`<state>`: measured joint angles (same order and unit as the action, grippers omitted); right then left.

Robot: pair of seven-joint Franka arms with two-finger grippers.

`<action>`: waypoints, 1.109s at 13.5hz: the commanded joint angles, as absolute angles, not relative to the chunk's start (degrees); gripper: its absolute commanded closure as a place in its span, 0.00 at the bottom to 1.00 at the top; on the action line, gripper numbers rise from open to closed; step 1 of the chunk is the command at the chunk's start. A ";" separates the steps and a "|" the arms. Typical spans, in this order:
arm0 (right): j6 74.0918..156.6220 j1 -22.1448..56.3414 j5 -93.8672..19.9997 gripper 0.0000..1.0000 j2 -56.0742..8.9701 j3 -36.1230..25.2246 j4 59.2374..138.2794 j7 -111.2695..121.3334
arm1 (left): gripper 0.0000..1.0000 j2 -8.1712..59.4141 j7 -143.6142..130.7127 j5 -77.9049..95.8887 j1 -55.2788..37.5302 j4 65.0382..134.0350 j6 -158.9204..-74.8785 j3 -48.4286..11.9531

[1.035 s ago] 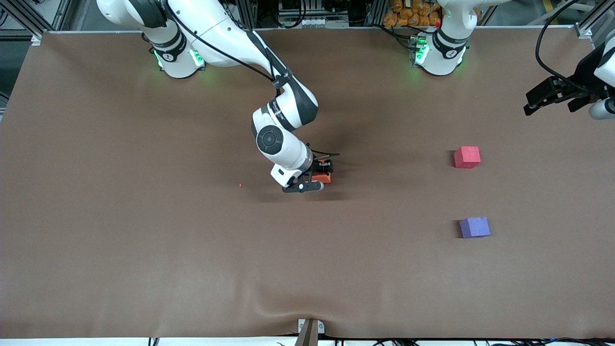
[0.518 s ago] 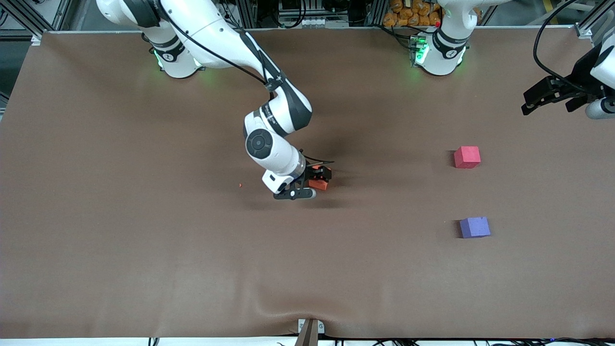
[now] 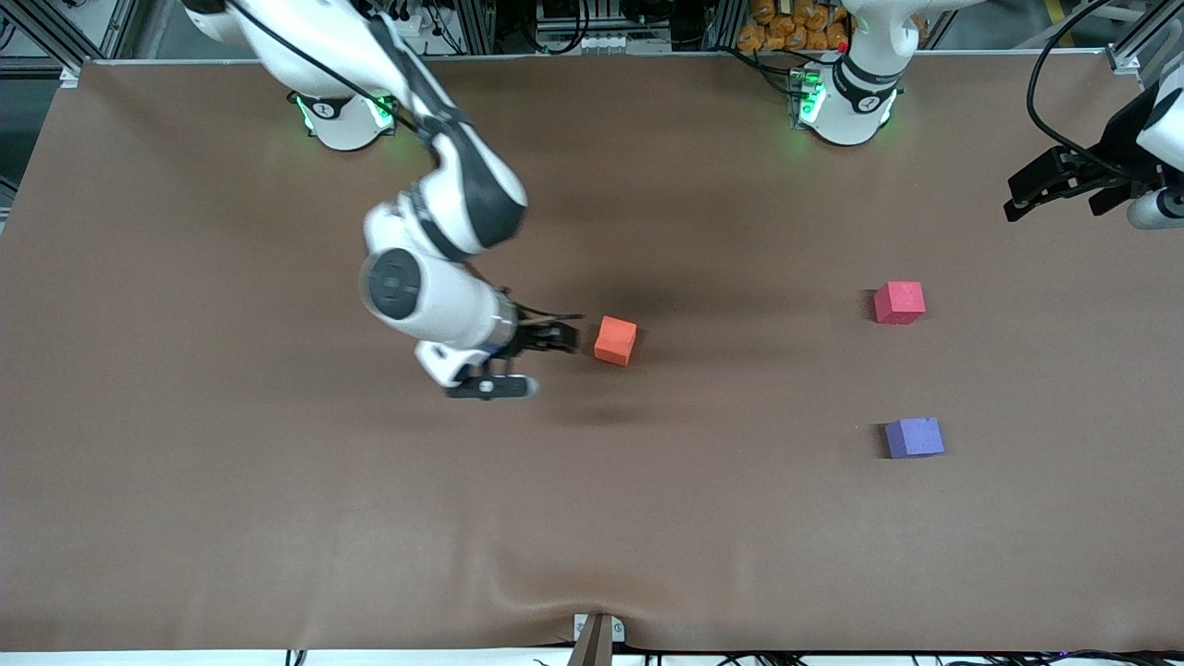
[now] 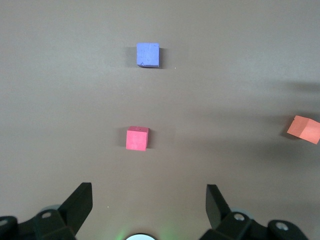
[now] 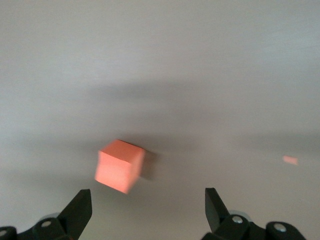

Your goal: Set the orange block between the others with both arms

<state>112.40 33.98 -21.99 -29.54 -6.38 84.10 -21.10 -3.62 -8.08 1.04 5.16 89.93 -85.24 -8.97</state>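
Observation:
The orange block [image 3: 615, 340] [image 5: 120, 165] [image 4: 304, 129] rests alone on the brown table near its middle. My right gripper [image 3: 562, 339] [image 5: 147, 192] hangs open just beside the block, toward the right arm's end of the table, and holds nothing. The pinkish-red cube [image 3: 899, 302] [image 4: 137, 138] and the purple-blue cube [image 3: 914, 437] [image 4: 148, 54] sit apart toward the left arm's end, the purple one nearer the front camera. My left gripper [image 3: 1056, 199] [image 4: 149, 190] waits open and empty, raised over the table's edge at that end.
A tiny orange crumb [image 3: 462, 356] [image 5: 290, 160] lies on the cloth toward the right arm's end. The brown cover [image 3: 277, 518] has a raised fold [image 3: 592, 597] by a bracket at the front edge. Both round bases [image 3: 338, 116] [image 3: 846, 106] stand along the back.
My right gripper opened and let go of the orange block, then drew back toward the right arm's end. The block stays on the table. The left arm barely moved.

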 commanded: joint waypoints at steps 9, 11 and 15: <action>82.90 5.55 -3.44 0.00 -3.87 8.70 83.95 -15.85 | 0.00 -4.31 -7.65 1.93 5.71 89.65 -84.03 -9.14; 78.07 2.66 -1.94 0.00 -3.69 8.35 79.65 -10.40 | 0.00 -4.31 -7.65 2.02 5.71 89.56 -83.50 -8.97; 73.66 -0.18 -1.58 0.00 -3.52 2.93 75.60 0.50 | 0.00 -4.22 -7.91 2.02 5.54 89.56 -83.50 -9.14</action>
